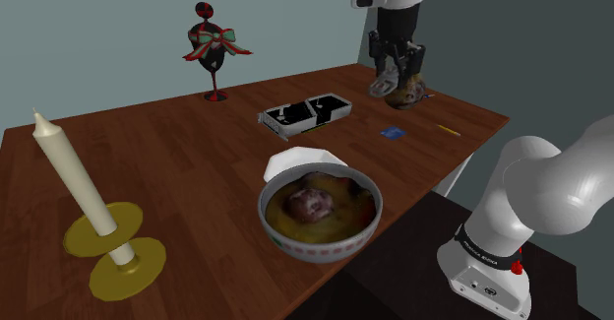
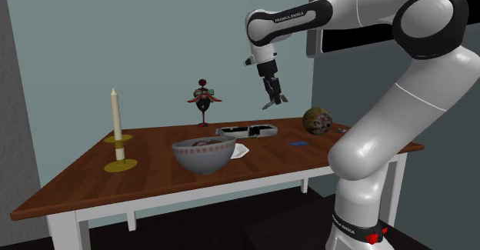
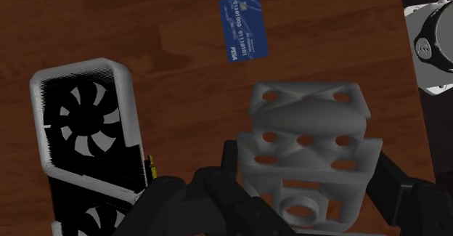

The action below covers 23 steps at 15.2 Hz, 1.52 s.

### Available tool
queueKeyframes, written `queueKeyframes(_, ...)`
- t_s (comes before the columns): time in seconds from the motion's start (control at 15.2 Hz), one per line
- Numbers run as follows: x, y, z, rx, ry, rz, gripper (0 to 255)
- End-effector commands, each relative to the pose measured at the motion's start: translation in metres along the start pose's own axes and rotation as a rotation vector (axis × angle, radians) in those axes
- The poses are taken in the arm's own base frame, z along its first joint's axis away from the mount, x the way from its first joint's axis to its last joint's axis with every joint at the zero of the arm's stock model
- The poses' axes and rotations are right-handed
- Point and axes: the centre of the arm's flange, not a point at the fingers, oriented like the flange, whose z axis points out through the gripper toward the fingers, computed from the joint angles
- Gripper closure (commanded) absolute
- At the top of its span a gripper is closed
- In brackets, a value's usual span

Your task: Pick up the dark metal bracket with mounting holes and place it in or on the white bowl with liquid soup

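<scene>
The black gripper (image 3: pixel 305 182) hangs well above the wooden tabletop (image 1: pixel 197 151), and its fingers are closed partway onto the grey bracket with mounting holes (image 3: pixel 308 136), one against each side of it. The bracket is lifted clear of the wood. In the wrist view it sits over the strip of tabletop near the edge on the stand's side, beside a blue payment card (image 3: pixel 242 27) and a graphics card (image 3: pixel 83 125) with two fans lying flat below. The white bowl (image 1: pixel 320 244), patterned along its wall, holds yellowish soup with a dark lump. It stands on the tabletop near that same edge, well apart from the gripper (image 1: pixel 397 72) and touching a white napkin (image 1: pixel 305 159) behind it. A brown mottled ball (image 2: pixel 317 120) rests near the corner.
</scene>
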Motion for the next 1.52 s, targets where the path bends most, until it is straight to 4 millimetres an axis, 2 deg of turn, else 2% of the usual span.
queueKeyframes(0.0, 0.015, -0.012, -0.007, 0.000, 0.000, 0.000, 255)
queueKeyframes(1.39, 0.228, -0.164, -0.100, 0.000, 0.000, 0.000, 255)
queueKeyframes(1.45, 0.244, -0.175, -0.107, 0.000, 0.000, 0.000, 255)
